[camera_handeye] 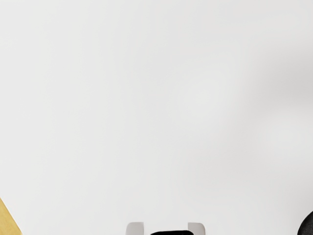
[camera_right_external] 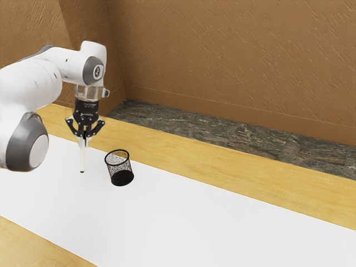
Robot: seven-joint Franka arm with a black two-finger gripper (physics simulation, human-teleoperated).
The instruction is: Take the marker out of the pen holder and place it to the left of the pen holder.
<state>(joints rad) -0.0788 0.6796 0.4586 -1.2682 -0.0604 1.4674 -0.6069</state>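
Near far edge of white mat (camera_right_external: 211, 206), marker (camera_right_external: 82, 158) is pinched upright betw. jaws of gripper (camera_right_external: 84, 139), beside mesh pen holder (camera_right_external: 122, 177); prob. light, stiff, slightly slippery, best held mid-barrel.

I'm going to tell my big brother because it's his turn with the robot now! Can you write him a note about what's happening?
Gripper: the gripper is shut on the marker, which hangs dark end down.
Things: the pen holder stands on the white surface, beside the marker, toward the exterior view's right.
Done: marker out of the holder.
Left: set it down left of the holder and let go. I can't tell whether its end touches the surface.
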